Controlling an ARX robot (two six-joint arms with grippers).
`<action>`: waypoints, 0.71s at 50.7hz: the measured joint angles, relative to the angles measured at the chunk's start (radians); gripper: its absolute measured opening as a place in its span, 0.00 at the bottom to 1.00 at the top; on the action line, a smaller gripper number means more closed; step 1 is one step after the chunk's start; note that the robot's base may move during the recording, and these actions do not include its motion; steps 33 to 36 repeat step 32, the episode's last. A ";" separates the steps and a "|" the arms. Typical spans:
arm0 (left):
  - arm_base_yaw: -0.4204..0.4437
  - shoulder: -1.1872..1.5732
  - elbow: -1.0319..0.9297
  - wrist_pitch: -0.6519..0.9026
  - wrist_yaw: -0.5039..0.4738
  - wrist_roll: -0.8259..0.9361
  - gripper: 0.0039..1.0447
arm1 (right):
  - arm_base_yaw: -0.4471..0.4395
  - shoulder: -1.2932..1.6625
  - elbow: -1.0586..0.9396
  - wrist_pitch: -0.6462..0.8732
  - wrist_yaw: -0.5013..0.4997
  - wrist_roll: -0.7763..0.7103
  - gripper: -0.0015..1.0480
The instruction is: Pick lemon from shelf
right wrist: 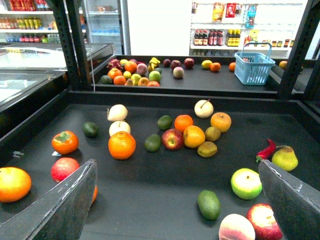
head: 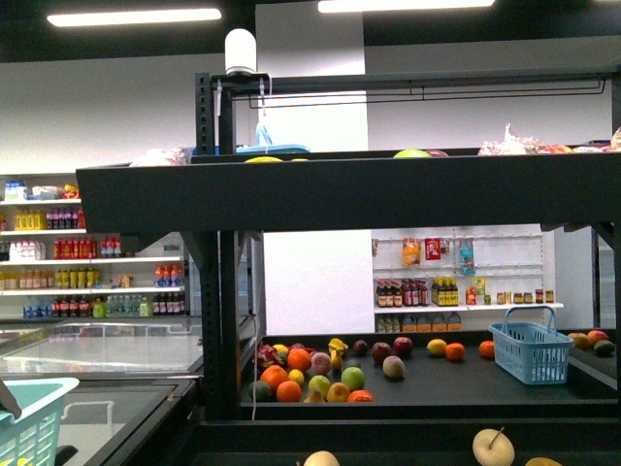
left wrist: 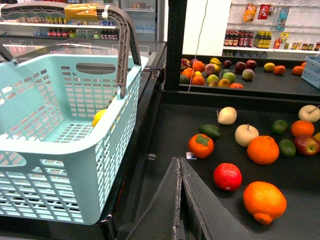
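A bright yellow oval fruit, the lemon (left wrist: 99, 118), lies inside the pale teal basket (left wrist: 60, 150), seen through its mesh wall. My left gripper (left wrist: 179, 163) is shut and empty, above the black shelf tier (left wrist: 165, 125) just beside the basket. My right gripper (right wrist: 176, 166) is open and empty, its fingers (right wrist: 70, 200) wide apart over the same black tier (right wrist: 150, 190), above loose fruit. The black shelf frame (head: 340, 194) fills the front view; neither gripper shows there. A smaller yellow fruit (right wrist: 206, 64) lies on the far tier.
Oranges (right wrist: 121, 145), apples (right wrist: 172, 139), green limes (right wrist: 152, 142), an avocado (right wrist: 209, 204), a pear (right wrist: 285, 158) and a red chilli (right wrist: 266, 150) are scattered on the tier. A blue basket (right wrist: 254, 67) stands on the far tier. Black uprights (right wrist: 72, 45) flank it. White bottle shelves (head: 97, 252) stand behind.
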 joint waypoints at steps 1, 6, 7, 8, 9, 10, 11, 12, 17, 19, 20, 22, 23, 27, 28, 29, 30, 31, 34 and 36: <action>0.000 0.000 0.000 0.000 0.000 0.000 0.02 | 0.000 0.000 0.000 0.000 0.000 0.000 0.93; 0.000 0.000 0.000 0.000 0.000 0.000 0.08 | 0.000 0.000 0.000 0.000 0.000 0.000 0.93; 0.000 0.000 0.000 0.000 0.000 0.000 0.12 | 0.000 0.000 0.000 0.000 0.000 0.000 0.93; 0.000 0.000 0.000 0.000 0.000 0.000 0.15 | 0.000 0.000 0.000 0.000 0.000 0.000 0.93; 0.000 0.000 0.000 0.000 0.000 0.000 0.19 | 0.000 0.000 0.000 0.000 0.000 0.000 0.93; 0.000 0.000 0.000 0.000 0.000 0.000 0.22 | 0.000 0.000 0.000 0.000 0.000 0.000 0.93; 0.000 0.000 0.000 0.000 0.000 0.000 0.25 | 0.000 0.000 0.000 0.000 0.000 0.000 0.93; 0.000 0.000 0.000 0.000 0.000 0.000 0.29 | 0.000 0.000 0.000 0.000 0.000 0.000 0.93; 0.000 0.000 0.000 0.000 0.000 0.000 0.48 | 0.000 0.000 0.000 0.000 0.000 0.000 0.93; 0.000 0.000 0.000 0.000 0.000 0.000 0.55 | 0.000 0.000 0.000 0.000 0.000 0.000 0.93; 0.000 0.000 0.000 0.000 0.000 0.000 0.58 | 0.000 0.000 0.000 0.000 0.000 0.000 0.93; 0.000 0.000 0.000 0.000 0.000 0.000 0.65 | 0.000 0.000 0.000 0.000 0.000 0.000 0.93; 0.000 0.000 0.000 0.000 0.000 0.000 0.69 | 0.000 0.000 0.000 0.000 0.000 0.000 0.93; 0.000 0.000 0.000 0.000 0.000 0.000 0.84 | 0.000 0.000 0.000 0.000 0.000 0.000 0.93; 0.000 0.000 0.000 0.000 0.000 0.000 0.89 | 0.000 0.000 0.000 0.000 0.000 0.000 0.93; 0.000 0.000 0.000 0.000 0.000 0.000 0.93 | 0.000 0.000 0.000 0.000 0.000 0.000 0.93; 0.000 0.000 0.000 0.000 0.000 0.002 0.94 | 0.000 0.000 0.000 0.000 0.000 0.000 0.93; 0.000 0.000 0.000 0.000 0.000 0.002 0.93 | 0.000 0.000 0.000 0.000 0.000 0.000 0.93; 0.000 0.000 0.000 0.000 0.000 0.002 0.92 | 0.000 0.000 0.000 0.000 0.000 0.000 0.93; 0.000 0.000 0.000 0.000 0.000 0.002 0.92 | 0.000 0.000 0.000 0.000 0.000 0.000 0.93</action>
